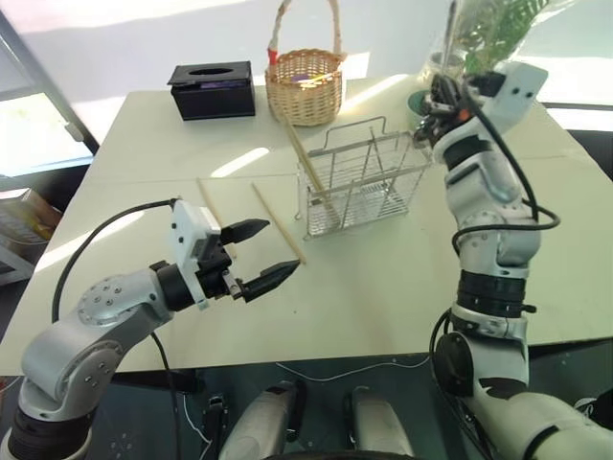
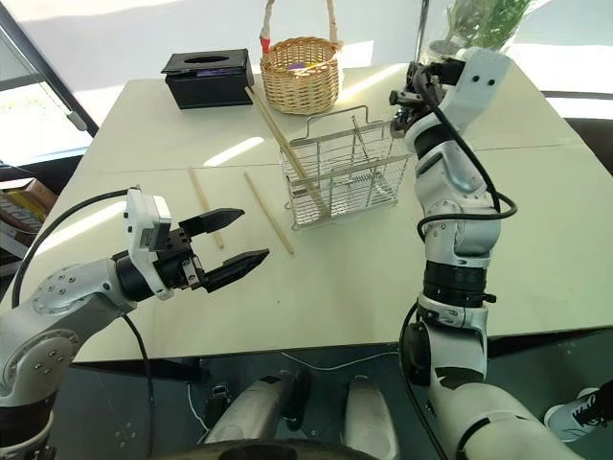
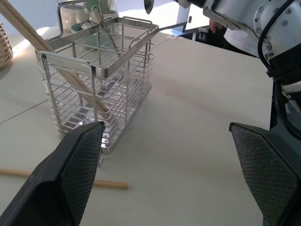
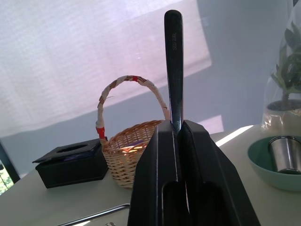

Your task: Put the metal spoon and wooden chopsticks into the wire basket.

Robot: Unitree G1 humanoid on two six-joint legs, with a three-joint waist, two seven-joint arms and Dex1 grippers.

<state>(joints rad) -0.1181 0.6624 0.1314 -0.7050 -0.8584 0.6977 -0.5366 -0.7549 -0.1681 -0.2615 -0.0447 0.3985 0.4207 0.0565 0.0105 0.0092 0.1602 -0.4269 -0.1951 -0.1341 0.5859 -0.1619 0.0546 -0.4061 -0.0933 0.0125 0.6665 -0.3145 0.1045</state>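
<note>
The right hand [image 4: 178,134] is clamped on the spoon [image 4: 174,66], raised just beside the basket [image 1: 364,177]. Two chopsticks lean inside the basket; two chopsticks [image 1: 278,222] lie on the table [image 1: 383,278] near the wide-open, empty left hand [image 1: 261,254].

Two wooden chopsticks lean inside the wire basket [image 1: 362,178].

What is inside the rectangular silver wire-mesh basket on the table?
Two pale wooden chopsticks lean inside the rectangular silver wire-mesh basket, their tops sticking out. The mesh hides little; a metal utensil can also be made out inside.
</note>
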